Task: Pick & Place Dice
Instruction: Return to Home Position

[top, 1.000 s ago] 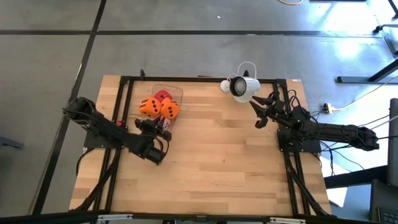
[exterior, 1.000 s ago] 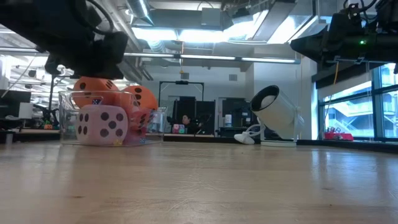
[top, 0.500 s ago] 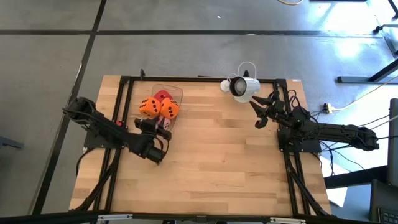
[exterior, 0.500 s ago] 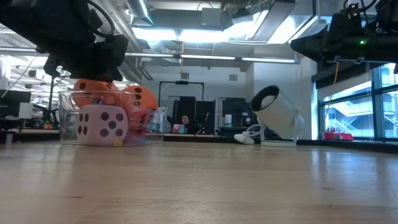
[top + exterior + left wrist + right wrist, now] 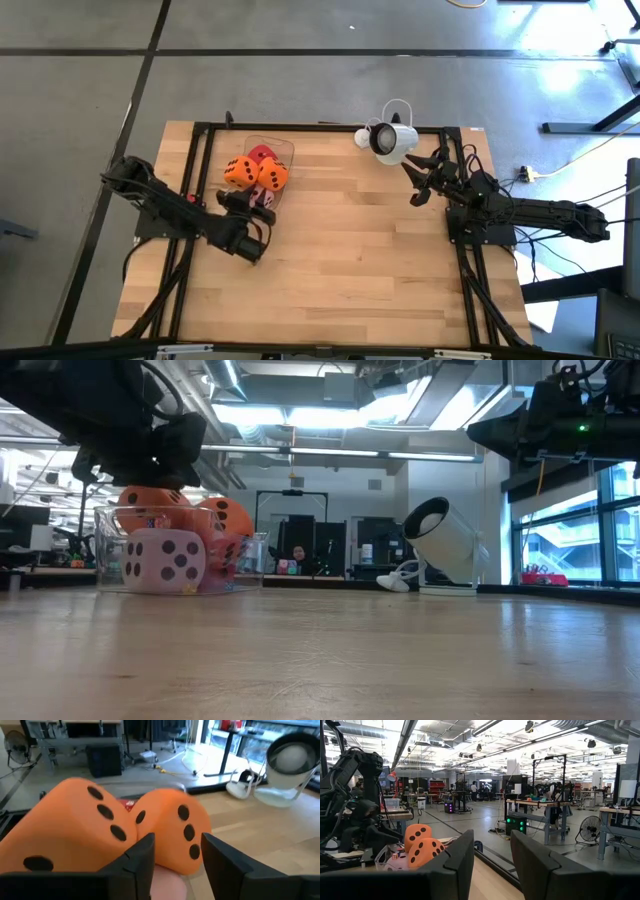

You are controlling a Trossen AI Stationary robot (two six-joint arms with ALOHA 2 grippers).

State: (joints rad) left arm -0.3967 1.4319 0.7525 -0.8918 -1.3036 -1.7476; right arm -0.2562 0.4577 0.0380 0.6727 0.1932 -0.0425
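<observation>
The left gripper (image 5: pixel 177 842) hangs parted, seemingly empty: the dice (image 5: pixel 75 820) just ahead already fill the bin (image 5: pixel 283 148). The right gripper (image 5: pixel 492 839) waits parted, far off.

The worktop (image 5: pixel 350 260) was pale wood in glued strips, smooth, with a soft sheen. Around it ran a frame (image 5: pixel 330 127) of black matt metal bars. The bin (image 5: pixel 108 550) was clear hard plastic, glossy along its walls. Inside the bin, the two orange dice (image 5: pixel 80 827) looked soft and matt, like foam or plush, with flat dark pips. The pink die (image 5: pixel 165 560) and the red die (image 5: pixel 262 153) had the same dull finish. Just above the bin, the left claw (image 5: pixel 176 850) had dark, matt, plastic-looking fingers. So did the right claw (image 5: pixel 492 850), well away from the bin. The floor (image 5: pixel 80 90) beyond the bin was dull grey concrete.
</observation>
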